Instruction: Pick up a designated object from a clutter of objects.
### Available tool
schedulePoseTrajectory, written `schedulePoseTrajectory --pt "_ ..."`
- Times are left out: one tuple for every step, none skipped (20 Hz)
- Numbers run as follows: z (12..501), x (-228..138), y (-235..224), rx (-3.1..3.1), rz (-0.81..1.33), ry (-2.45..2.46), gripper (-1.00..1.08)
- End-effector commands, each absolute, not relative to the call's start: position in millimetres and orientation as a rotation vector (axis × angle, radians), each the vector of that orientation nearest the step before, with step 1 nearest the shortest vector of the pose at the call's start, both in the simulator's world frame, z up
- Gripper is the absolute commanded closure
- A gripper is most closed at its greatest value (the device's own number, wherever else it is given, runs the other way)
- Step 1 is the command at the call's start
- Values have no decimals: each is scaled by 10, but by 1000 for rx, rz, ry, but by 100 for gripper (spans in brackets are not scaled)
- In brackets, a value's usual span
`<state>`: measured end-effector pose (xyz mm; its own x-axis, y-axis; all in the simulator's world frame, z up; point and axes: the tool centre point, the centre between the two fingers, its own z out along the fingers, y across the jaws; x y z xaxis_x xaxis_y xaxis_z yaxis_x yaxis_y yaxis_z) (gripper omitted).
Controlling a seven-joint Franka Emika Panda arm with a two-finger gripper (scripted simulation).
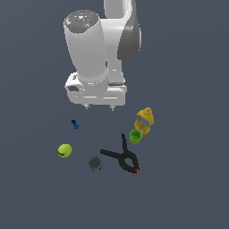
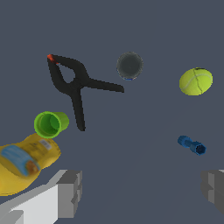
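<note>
Beside the yellow-green ball, apart from it, the tiny blue piece lies on its side on the desk. It looks light, stiff and knobbly, likely to roll; pinch across its middle. Above, the claw hangs wide, empty.

The whole setting is one flat, dark slate-grey floor running unbroken to every edge, from twelve o'clock round to six. Soft, even light falls on it, leaving only faint shadows.
</note>
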<state>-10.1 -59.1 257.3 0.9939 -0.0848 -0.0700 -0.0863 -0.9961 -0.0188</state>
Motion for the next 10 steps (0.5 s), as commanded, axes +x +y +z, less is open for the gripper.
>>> schedulePoseTrajectory --pt "2436 -106 -725 -3109 100 181 -92" --pt "2373 -111 -787 -3106 96 203 -92" --pt "2305 -118 -854 -3103 92 226 -92" --pt "2233 -128 -926 -3100 87 252 -92" --pt "2158 -140 -1003 -3096 82 279 -92" --pt "2078 -157 -1084 -3093 76 308 -92" --pt "1994 -177 -1171 -3089 71 338 -92" --pt "1908 -202 -1261 -3085 65 371 -92" --pt "1822 -230 -1351 -3082 59 403 -92" --pt "1737 -262 -1442 -3078 53 436 -92"
